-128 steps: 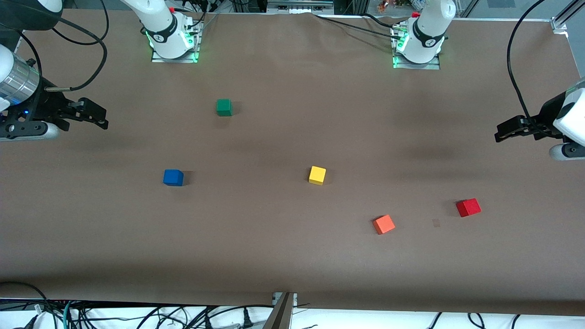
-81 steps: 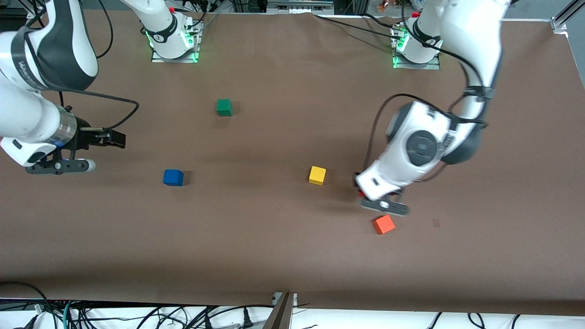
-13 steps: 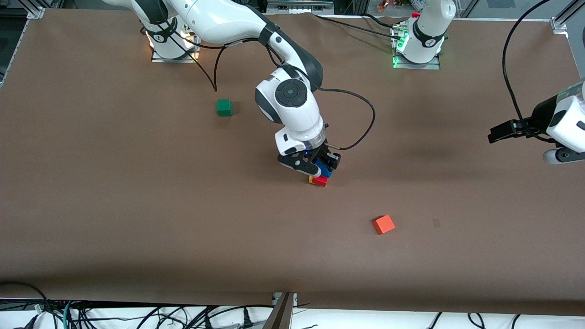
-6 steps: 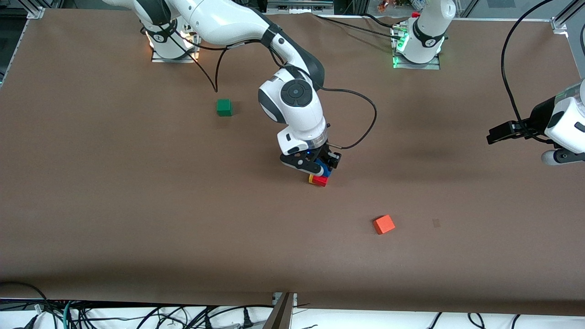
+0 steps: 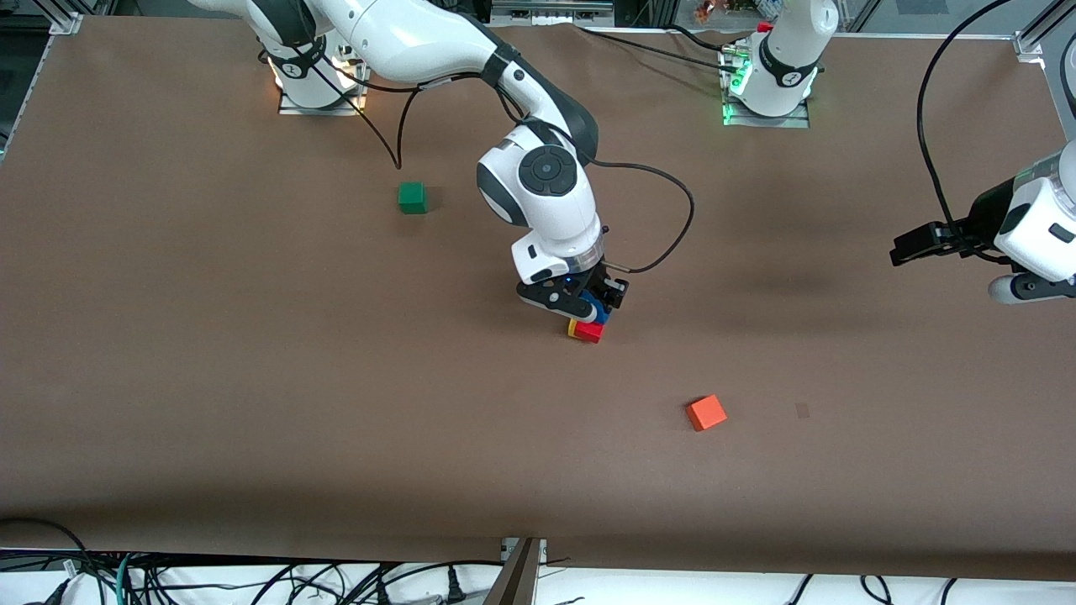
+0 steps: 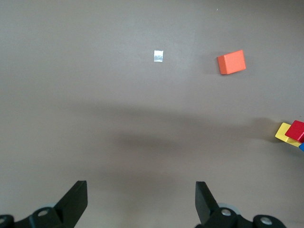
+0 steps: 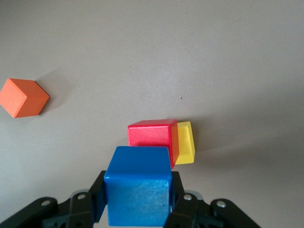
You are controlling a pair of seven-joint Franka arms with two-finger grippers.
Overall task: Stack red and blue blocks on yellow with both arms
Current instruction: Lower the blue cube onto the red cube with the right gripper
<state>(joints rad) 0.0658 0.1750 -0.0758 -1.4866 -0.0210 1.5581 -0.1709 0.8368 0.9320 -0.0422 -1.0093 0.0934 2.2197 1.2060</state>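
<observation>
You see the right gripper (image 5: 598, 307) over the middle of the counter (image 5: 252, 378), its fingers (image 7: 97, 199) pinching the blue block (image 7: 138, 184) just above the red block (image 7: 153, 135), which sits on the yellow block (image 7: 186, 142). The left gripper (image 6: 141, 199) waits over the left arm's end of the counter, fingers spread and holding nothing. An orange cube (image 5: 706, 412) lies nearer the front camera than the stack.

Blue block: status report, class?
Right gripper shut on blue block, over red block on yellow. Left gripper open, waiting. Nothing in the way.
</observation>
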